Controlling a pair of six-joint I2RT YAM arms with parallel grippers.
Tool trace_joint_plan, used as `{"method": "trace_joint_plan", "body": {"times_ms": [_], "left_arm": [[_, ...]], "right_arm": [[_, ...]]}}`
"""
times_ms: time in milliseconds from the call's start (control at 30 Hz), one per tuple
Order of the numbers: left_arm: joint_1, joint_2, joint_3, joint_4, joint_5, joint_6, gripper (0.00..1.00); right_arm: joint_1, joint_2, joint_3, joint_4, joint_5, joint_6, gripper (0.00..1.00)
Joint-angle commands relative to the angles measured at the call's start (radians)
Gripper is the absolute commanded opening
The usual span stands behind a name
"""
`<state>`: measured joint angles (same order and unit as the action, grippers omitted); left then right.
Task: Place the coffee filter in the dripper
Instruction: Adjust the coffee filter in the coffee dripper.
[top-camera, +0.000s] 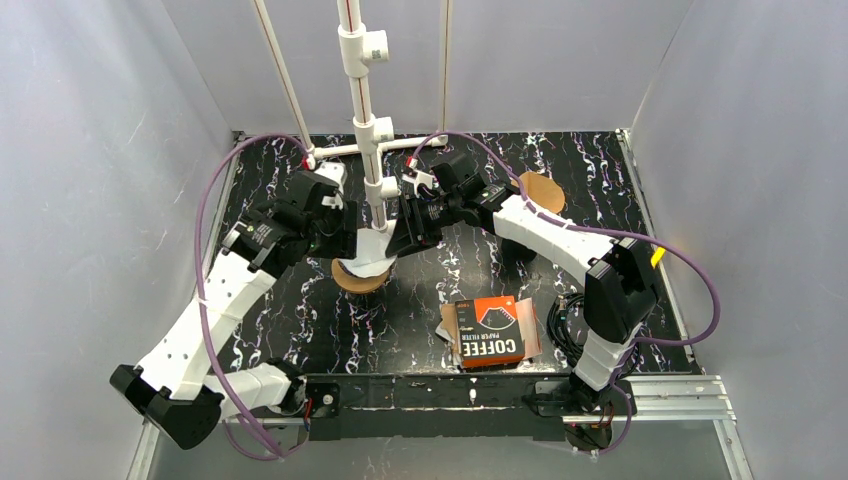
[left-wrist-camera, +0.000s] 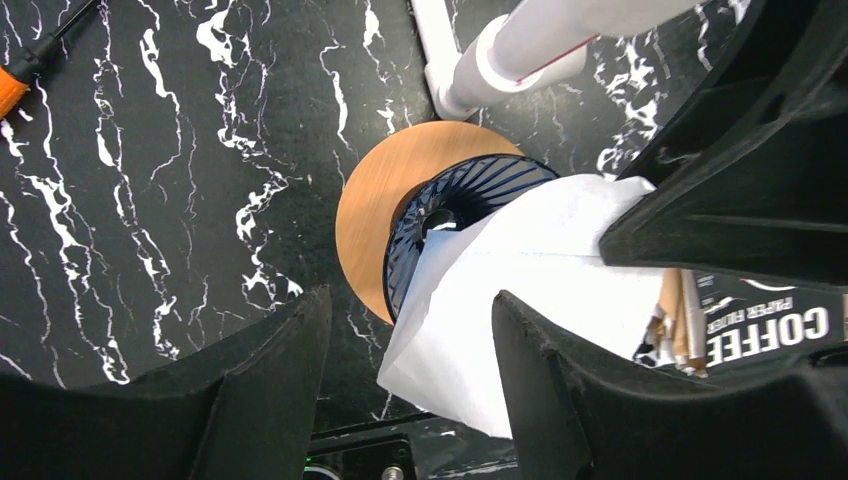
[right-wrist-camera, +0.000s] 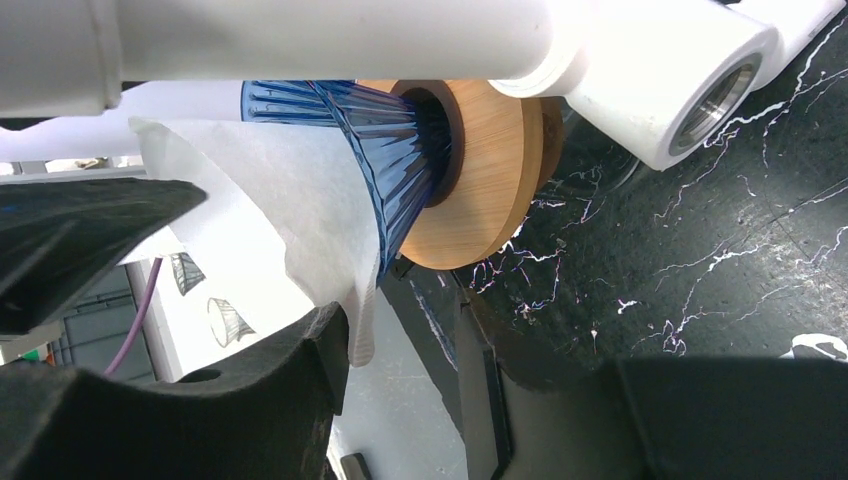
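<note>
The blue ribbed dripper (top-camera: 362, 278) stands on a round wooden base (top-camera: 350, 285) under the white pipe stand. The white paper filter (top-camera: 365, 258) sits in its mouth and sticks out well past the rim. My left gripper (top-camera: 343, 243) is open at the filter's left side. In the left wrist view the filter (left-wrist-camera: 530, 280) hangs between the spread fingers (left-wrist-camera: 270, 390), over the dripper (left-wrist-camera: 455, 200). My right gripper (top-camera: 402, 240) is partly open at the filter's right side. In the right wrist view the filter's edge (right-wrist-camera: 300, 210) rests against one finger (right-wrist-camera: 250, 400), beside the dripper (right-wrist-camera: 375, 150).
A white PVC pipe stand (top-camera: 365, 120) rises right behind the dripper, between both grippers. An orange and black coffee filter box (top-camera: 490, 330) lies at the front, with torn cardboard under it. A second wooden disc (top-camera: 541, 190) sits at the back right. An orange-handled tool (left-wrist-camera: 12, 88) lies nearby.
</note>
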<state>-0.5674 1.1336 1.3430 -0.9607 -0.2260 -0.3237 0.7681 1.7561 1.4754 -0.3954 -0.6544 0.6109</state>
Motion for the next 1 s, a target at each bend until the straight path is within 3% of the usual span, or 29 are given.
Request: {"method": "trace_joint_plan", "body": {"times_ms": [0, 200, 500, 967], "left_arm": [[0.045, -0.028, 0.066, -0.044, 0.074, -0.043, 0.56], [0.111, -0.021, 0.051, -0.061, 0.111, -0.045, 0.55], [0.151, 0.018, -0.046, -0.011, 0.212, -0.065, 0.59], [0.16, 0.047, -0.17, 0.05, 0.226, -0.064, 0.58]], "right_arm": [[0.005, -0.015, 0.038, 0.006, -0.008, 0.009, 0.5], [0.005, -0.016, 0.043, 0.014, -0.018, 0.018, 0.51], [0.008, -0.017, 0.012, 0.044, -0.011, 0.036, 0.71], [0.033, 0.022, -0.019, 0.063, -0.013, 0.056, 0.72]]}}
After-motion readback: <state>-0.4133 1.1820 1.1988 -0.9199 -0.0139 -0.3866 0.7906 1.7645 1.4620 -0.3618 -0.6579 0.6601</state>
